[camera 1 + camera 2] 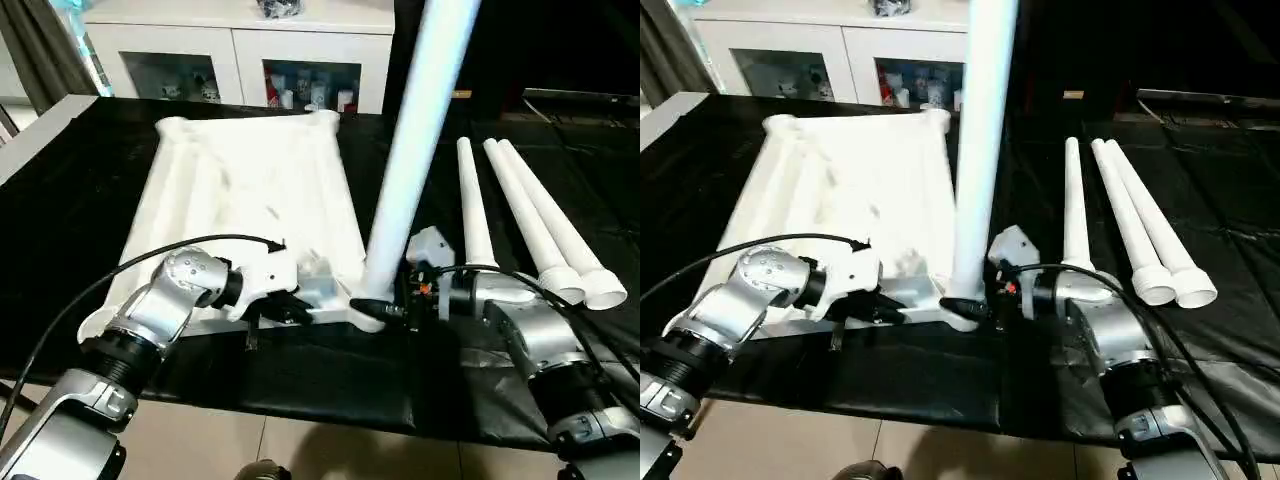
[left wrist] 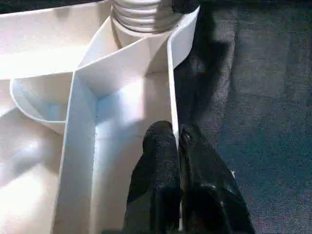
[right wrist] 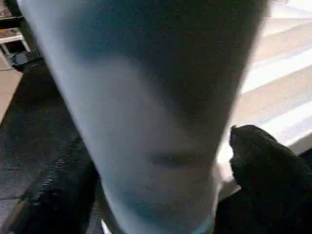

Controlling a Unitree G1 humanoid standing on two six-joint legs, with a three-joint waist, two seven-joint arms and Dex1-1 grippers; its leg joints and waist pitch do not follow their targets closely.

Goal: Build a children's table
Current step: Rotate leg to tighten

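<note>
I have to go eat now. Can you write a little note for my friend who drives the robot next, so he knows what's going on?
Left gripper: shut on the table top's edge wall, steadying it.
Right gripper: shut on the standing leg near its base.
Table top: upside down on the black cloth, ribs up.
Done: one leg stands in the near corner socket, threads still showing in the left wrist view, so it may not be fully screwed in.
Left: three spare legs lie on the robot's right, waiting for their corners.

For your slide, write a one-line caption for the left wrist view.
Left hand pinching the upturned tabletop's rim, near the corner socket holding a threaded leg.
</note>
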